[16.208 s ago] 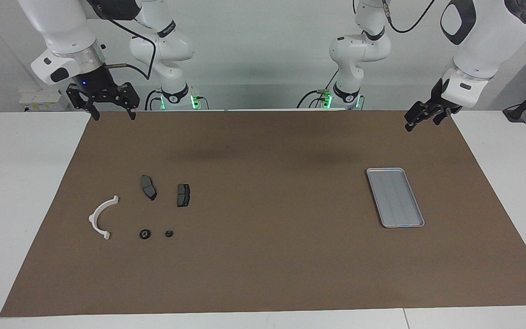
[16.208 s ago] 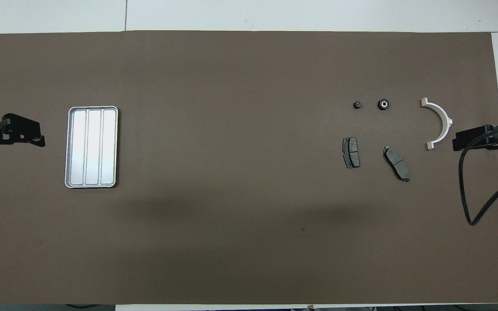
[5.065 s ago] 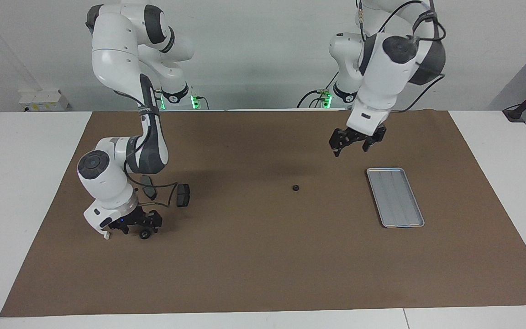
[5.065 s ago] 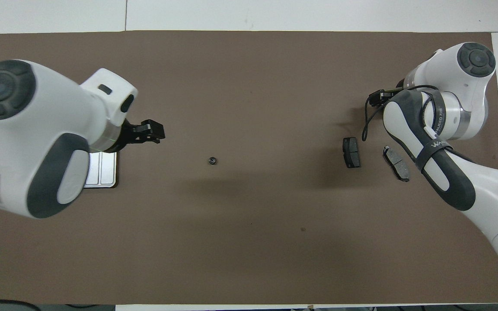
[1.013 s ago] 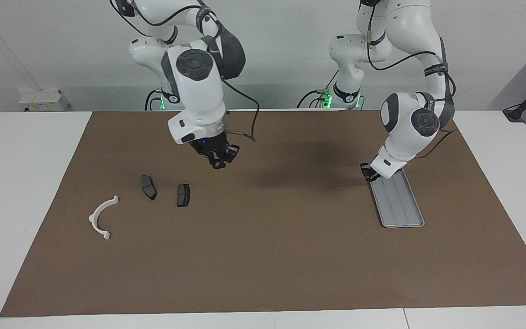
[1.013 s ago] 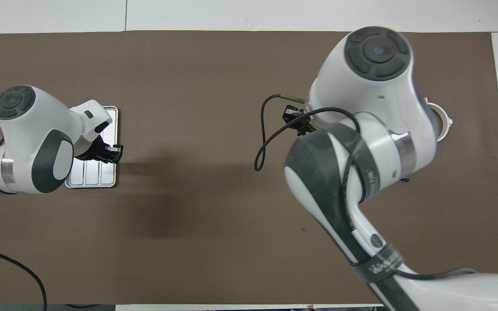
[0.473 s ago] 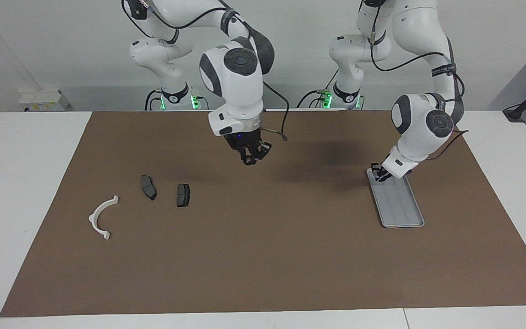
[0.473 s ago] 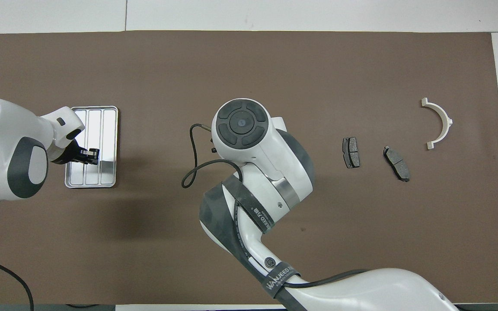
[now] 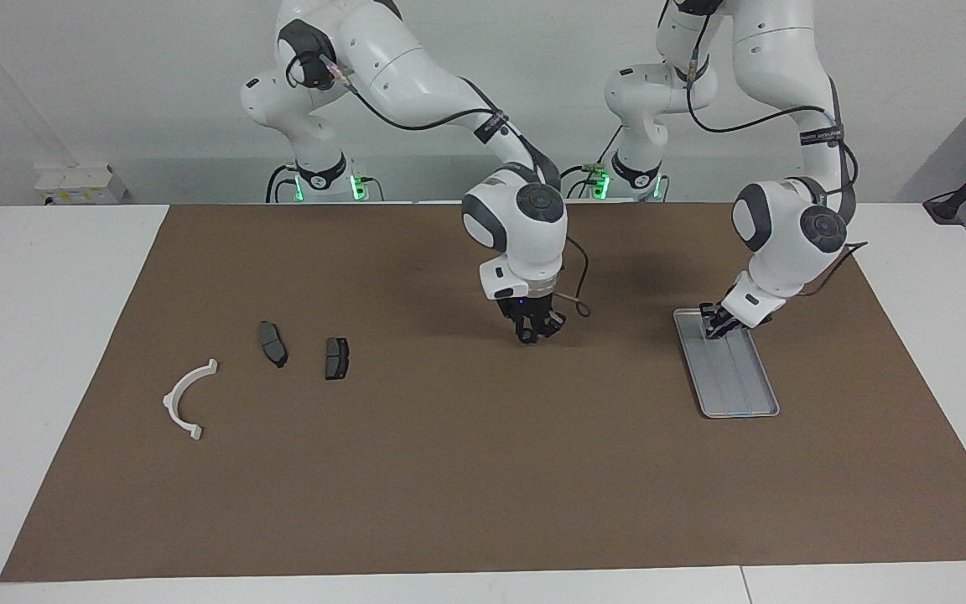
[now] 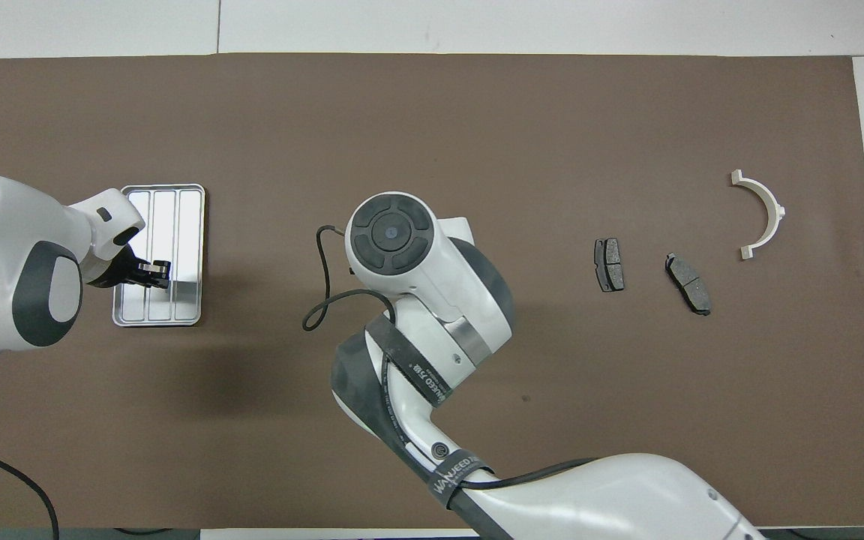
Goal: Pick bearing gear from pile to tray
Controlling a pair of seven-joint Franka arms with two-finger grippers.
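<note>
What lies of the pile is a white curved arc (image 9: 185, 399) (image 10: 766, 212) and two dark brake pads (image 9: 272, 343) (image 9: 336, 357) (image 10: 609, 264) (image 10: 688, 283) toward the right arm's end. No black round piece lies on the mat. My right gripper (image 9: 536, 334) hangs low over the middle of the mat, shut on a small black bearing gear; the overhead view hides it under its own arm. My left gripper (image 9: 714, 328) (image 10: 155, 271) is low over the silver tray (image 9: 743, 386) (image 10: 190, 217), at its end nearer to the robots, shut on the other small bearing gear.
A brown mat (image 9: 483, 470) covers the table, with bare white table (image 9: 47, 335) at both ends. The right arm's cable (image 10: 319, 307) loops beside its wrist. The right arm stretches across the mat's middle in the overhead view.
The right gripper has carried its piece from near the brake pads to the mat's middle and sunk lower. The left gripper has shifted from the tray's edge to over the tray.
</note>
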